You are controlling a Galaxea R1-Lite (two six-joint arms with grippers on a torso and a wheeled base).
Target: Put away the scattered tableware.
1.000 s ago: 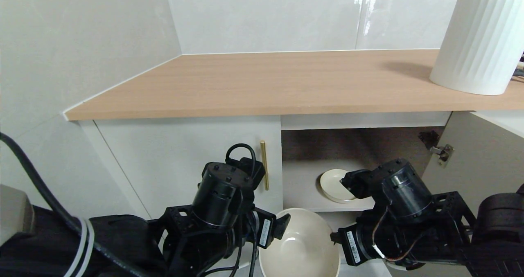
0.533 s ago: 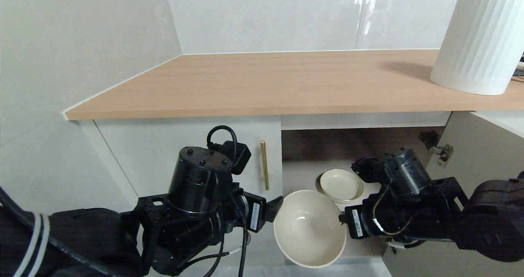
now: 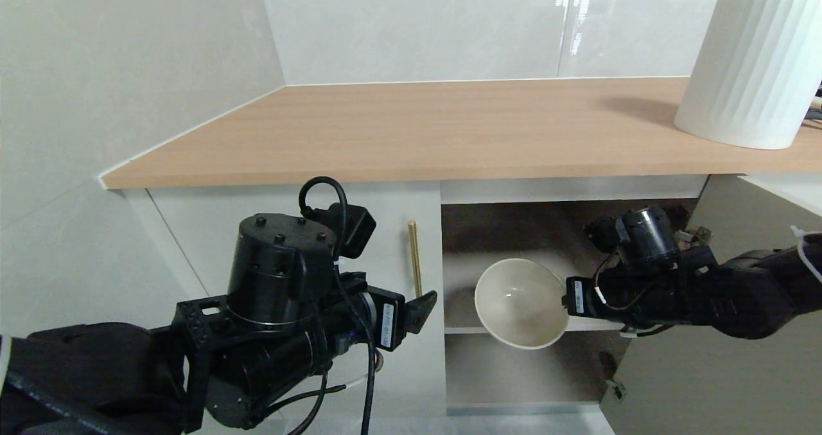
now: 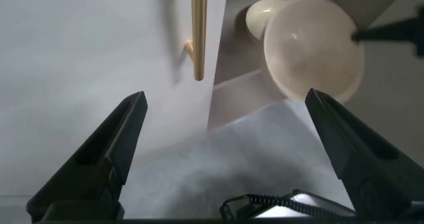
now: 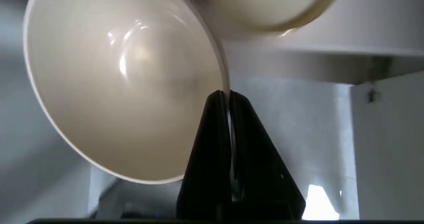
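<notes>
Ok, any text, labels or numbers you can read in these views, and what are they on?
White label on the left gripper: print too small to read.
White tag on the right gripper: print too small to read.
Bowl, small dish, cabinet door, ribbed white container: no text on them.

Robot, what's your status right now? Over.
Left gripper open, empty. Right gripper clamps the bowl by its rim, at the open cupboard. Small dish on the shelf behind it.
</notes>
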